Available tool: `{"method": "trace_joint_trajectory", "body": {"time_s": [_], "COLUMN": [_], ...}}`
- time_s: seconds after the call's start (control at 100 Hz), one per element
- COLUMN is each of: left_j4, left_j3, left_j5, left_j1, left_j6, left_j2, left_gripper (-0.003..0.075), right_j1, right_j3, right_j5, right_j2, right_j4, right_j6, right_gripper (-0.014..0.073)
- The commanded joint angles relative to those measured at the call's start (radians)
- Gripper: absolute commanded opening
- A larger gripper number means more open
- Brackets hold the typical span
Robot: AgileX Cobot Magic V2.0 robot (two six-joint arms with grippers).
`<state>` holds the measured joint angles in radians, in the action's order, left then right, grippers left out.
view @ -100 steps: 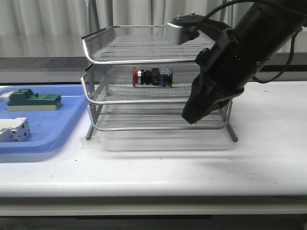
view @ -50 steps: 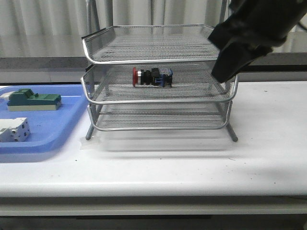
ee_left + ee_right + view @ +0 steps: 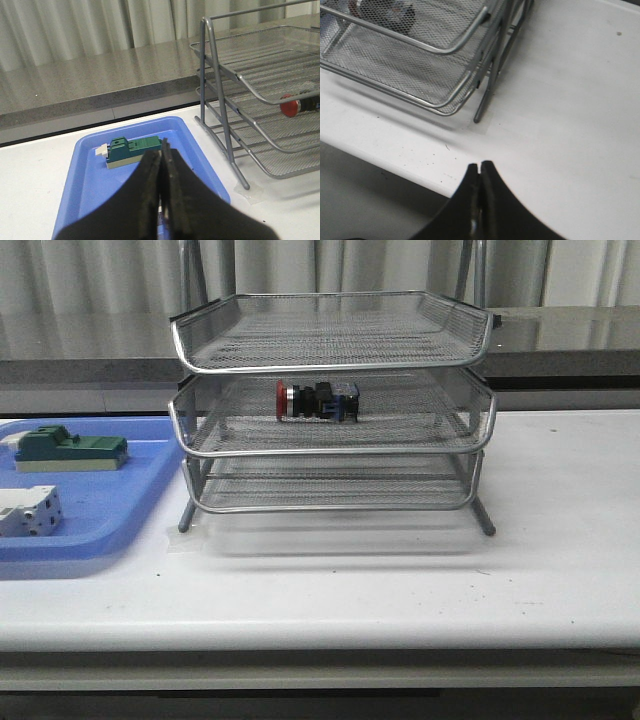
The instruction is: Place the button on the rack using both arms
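1. Zero arms in the front view. Button (image 3: 316, 401) lies on its side in the rack's (image 3: 330, 405) middle tier; placement looks done.
2. Left wrist: left gripper (image 3: 161, 155) pinched closed, empty, above the blue tray (image 3: 90, 200); rack off to one side.
3. Right wrist: right gripper (image 3: 480, 167) closed, empty, rack ahead. Keep both clear of the wire.

The left claw (image 3: 161, 165) hangs above a blue tray (image 3: 90, 185), its two dark fingers pressed together with nothing between them. A green-topped block (image 3: 131, 151) lies in that tray. Beside the tray on the white surface (image 3: 30, 175) stands the rack (image 3: 240, 95) — the button (image 3: 295, 105) lies on its middle tier.
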<state>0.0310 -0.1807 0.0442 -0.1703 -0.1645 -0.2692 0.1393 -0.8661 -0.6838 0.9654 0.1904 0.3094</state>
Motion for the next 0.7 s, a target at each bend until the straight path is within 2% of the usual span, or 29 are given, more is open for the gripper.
{"method": "trace_joint_trajectory", "body": {"time_s": [0.0, 0.38, 0.69], "left_j4": [0.011, 0.011, 0.011], "left_j3": [-0.029, -0.029, -0.029], "left_j5": [-0.080, -0.080, -0.080], "left_j1": [0.003, 0.003, 0.003], "left_j6": [0.008, 0.008, 0.008], "left_j2": [-0.005, -0.005, -0.005], "left_gripper": [-0.0020, -0.0020, -0.0020], "right_j1": [-0.036, -0.075, -0.075], "right_j3": [0.029, 0.279, 0.329], "right_j5": [0.040, 0.027, -0.019], "right_j2": [-0.111, -0.547, -0.751], "right_j4": [0.002, 0.004, 0.006], "right_j6": [-0.006, -0.072, -0.073], "right_gripper": [-0.0060, -0.0060, -0.0060]}}
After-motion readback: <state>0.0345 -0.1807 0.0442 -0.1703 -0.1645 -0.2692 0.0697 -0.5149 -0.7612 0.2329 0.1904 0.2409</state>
